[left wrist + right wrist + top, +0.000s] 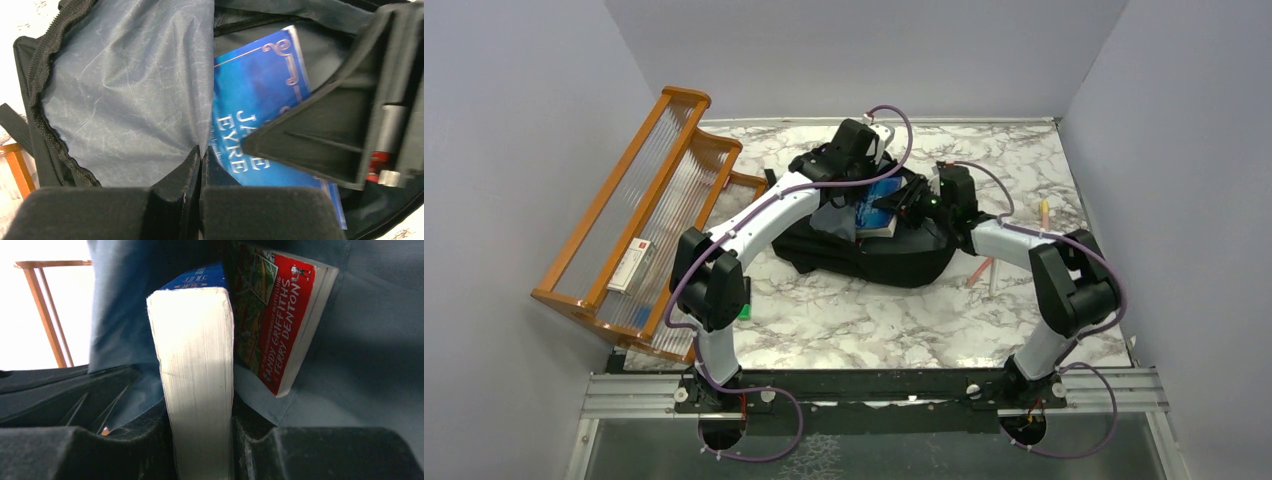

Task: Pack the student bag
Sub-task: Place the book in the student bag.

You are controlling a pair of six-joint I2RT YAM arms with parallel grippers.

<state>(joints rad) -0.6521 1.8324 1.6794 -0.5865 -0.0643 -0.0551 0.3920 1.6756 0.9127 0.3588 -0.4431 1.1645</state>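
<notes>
Inside student bag (904,262), right claw (200,450) gripping book (195,355)

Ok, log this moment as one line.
left fingers shut on grey fabric lining of black soft backpack | right fingers grip thick blue book at opening | red paperback inside

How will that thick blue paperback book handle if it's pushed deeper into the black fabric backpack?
The thick blue paperback book should be stiff: its page block looks dense, and the right tool clamps its full thickness. It likely feels hefty for its size. Its glossy cover may slide over the grey lining, though the soft black fabric backpack could bunch.
</notes>
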